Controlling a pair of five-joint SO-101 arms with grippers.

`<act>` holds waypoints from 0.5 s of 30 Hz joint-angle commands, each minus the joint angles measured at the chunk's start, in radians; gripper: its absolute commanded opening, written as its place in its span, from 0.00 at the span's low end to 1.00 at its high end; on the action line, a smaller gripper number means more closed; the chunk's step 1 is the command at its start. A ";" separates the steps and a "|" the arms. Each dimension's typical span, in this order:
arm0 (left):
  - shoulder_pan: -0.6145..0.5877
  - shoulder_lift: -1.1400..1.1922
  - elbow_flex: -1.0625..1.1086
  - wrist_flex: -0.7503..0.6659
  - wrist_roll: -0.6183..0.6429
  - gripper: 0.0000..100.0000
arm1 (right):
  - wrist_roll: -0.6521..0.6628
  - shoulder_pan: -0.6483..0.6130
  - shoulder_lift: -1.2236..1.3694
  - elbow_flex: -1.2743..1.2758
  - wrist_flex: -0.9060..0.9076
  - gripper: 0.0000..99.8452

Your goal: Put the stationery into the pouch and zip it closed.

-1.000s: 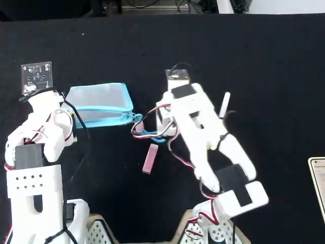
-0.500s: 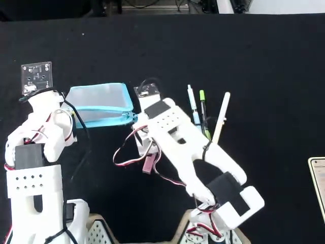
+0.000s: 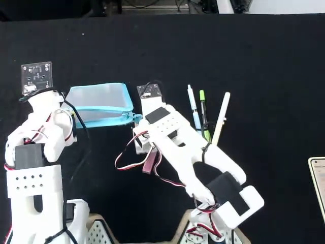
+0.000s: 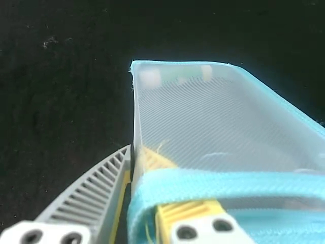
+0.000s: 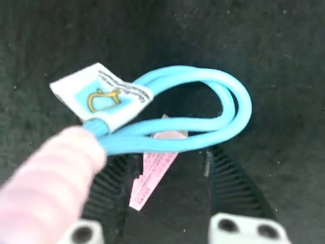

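Observation:
The translucent pouch (image 3: pixel 101 101) with a cyan zipper edge lies at the left. My left gripper (image 3: pixel 76 122) is shut on its near end; the mesh wall (image 4: pixel 213 127) stretches away from the fingers (image 4: pixel 96 193). My right gripper (image 5: pixel 170 152) hangs open over the pouch's blue pull cord (image 5: pixel 203 112) and its white tag (image 5: pixel 104 94), beside the zipper end (image 3: pixel 134 117). A small pink printed piece (image 5: pixel 152 178) lies between its fingers. The pink eraser (image 3: pixel 149 163) lies partly under that arm. A blue pen (image 3: pixel 193 108), a green pen (image 3: pixel 203 109) and a white pen (image 3: pixel 221 118) lie to the right.
A small square camera board sits at the far left on the left arm. A phone's corner (image 3: pixel 318 175) shows at the right edge. Red, white and black wires (image 3: pixel 127 155) loop down from the right arm near the eraser.
The right arm has swung left from over the pens to the pouch's zipper end, uncovering the blue and green pens. The left arm and the pouch have kept still.

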 commanded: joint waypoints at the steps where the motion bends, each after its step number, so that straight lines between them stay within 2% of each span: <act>1: -0.013 -0.009 -0.005 -0.015 0.009 0.03 | -0.015 -0.011 -0.004 -0.015 -0.017 0.19; 8: -0.013 -0.009 -0.005 -0.014 0.008 0.03 | -0.005 0.002 0.136 -0.131 0.052 0.19; 11: -0.013 -0.009 -0.005 -0.014 0.008 0.03 | 0.009 0.041 0.142 -0.208 0.173 0.10; 13: -0.013 -0.009 -0.005 -0.014 0.008 0.03 | 0.071 0.095 0.142 -0.251 0.206 0.01; 15: -0.013 -0.009 -0.005 -0.014 0.008 0.03 | 0.167 0.155 0.142 -0.269 0.222 0.02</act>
